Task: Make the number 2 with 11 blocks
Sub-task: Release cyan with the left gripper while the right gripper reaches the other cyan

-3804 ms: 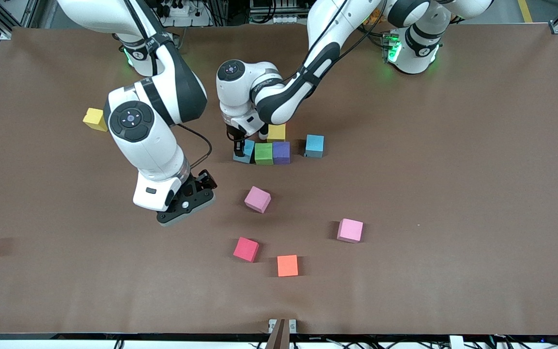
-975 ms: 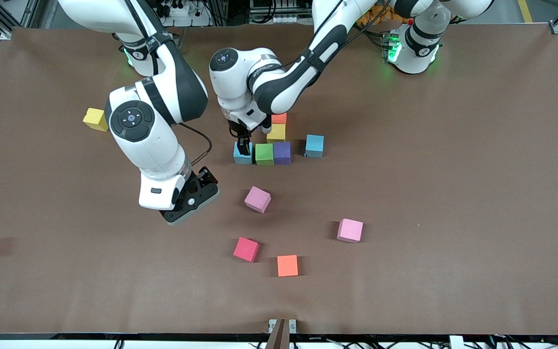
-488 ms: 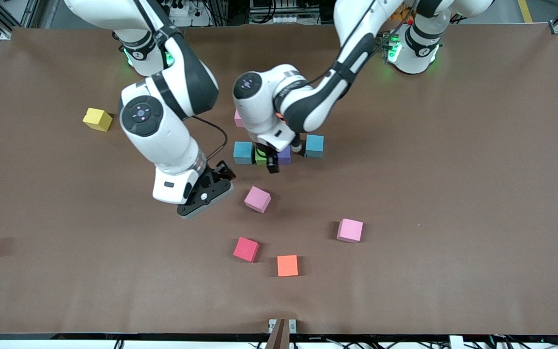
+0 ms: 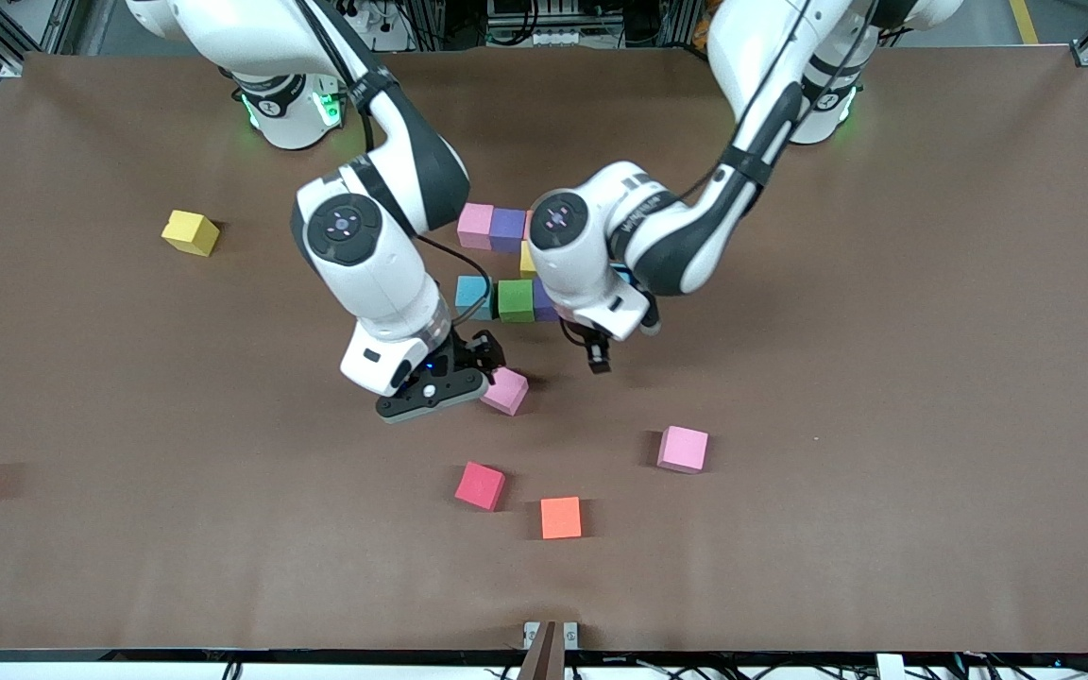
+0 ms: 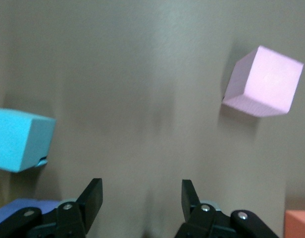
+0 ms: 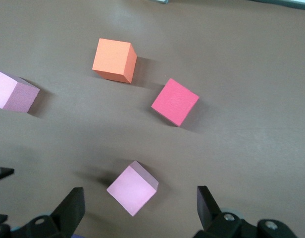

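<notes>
Counted were three pink blocks (image 4: 682, 450), two yellow blocks (image 4: 190, 232), two purple blocks (image 4: 507, 229), two blue blocks (image 4: 473, 296), two red blocks (image 4: 480, 486), one green block (image 4: 515, 300) and one orange block (image 4: 561, 518).

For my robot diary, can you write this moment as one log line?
right tool: open, over pink block | left tool: open, empty, over table | number unfinished

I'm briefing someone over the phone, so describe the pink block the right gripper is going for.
Start at the cluster of blocks mid-table, then come toward the front camera. The pink block lies alone, turned askew, beside the open right gripper. The other loose pink block lies nearer the camera, toward the left arm's end.
</notes>
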`<state>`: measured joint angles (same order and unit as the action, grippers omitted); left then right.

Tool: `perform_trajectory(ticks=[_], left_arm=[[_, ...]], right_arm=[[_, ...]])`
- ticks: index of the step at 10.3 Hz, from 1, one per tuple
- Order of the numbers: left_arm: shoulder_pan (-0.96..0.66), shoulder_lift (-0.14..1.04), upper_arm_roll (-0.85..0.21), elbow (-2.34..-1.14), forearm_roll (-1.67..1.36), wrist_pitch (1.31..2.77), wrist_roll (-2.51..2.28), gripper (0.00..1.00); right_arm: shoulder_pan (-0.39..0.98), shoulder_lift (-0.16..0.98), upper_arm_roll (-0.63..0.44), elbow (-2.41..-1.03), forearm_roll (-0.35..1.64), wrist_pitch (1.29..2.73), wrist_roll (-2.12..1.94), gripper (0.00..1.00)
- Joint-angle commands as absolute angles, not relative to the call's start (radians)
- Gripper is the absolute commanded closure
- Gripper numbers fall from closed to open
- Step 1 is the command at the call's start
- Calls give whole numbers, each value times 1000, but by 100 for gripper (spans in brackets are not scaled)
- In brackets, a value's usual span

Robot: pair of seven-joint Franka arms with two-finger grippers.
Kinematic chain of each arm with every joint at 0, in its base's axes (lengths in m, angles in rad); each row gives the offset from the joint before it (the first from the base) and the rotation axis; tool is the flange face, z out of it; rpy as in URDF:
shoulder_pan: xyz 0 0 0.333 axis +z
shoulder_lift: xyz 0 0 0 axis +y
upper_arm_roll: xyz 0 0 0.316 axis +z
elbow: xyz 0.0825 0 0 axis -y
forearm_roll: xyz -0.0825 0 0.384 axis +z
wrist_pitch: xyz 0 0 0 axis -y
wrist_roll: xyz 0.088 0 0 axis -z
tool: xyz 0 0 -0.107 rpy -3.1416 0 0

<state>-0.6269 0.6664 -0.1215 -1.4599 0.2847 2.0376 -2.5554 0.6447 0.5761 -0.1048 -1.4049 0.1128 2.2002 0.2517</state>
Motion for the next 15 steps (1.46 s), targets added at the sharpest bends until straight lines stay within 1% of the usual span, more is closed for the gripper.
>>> perform_trajectory(ticks=[1, 3, 6, 10, 11, 13, 15], left_arm=[[-557, 627, -129, -1502, 298, 2039, -2493, 27], [-477, 629, -129, -1497, 299, 2051, -2427, 27], [-367, 635, -127, -1493, 304, 2086, -2344, 27], [-315, 649, -127, -1491, 301, 2155, -2208, 27], [-310, 649, -129, -1491, 299, 2173, -2179, 27], [-298, 656, -129, -1491, 295, 2221, -2105, 27], [-298, 657, -129, -1494, 238, 2217, -1984, 27]], right_arm=[[688, 610, -106, -1382, 120, 2206, 331, 0], [753, 607, -98, -1382, 123, 2203, 360, 0], [785, 598, -97, -1385, 126, 2195, 367, 0], [871, 601, -94, -1391, 124, 2198, 360, 0], [873, 607, -86, -1391, 123, 2203, 345, 0], [865, 630, -54, -1390, 123, 2203, 135, 0], [862, 630, -40, -1405, 126, 2203, -129, 0]])
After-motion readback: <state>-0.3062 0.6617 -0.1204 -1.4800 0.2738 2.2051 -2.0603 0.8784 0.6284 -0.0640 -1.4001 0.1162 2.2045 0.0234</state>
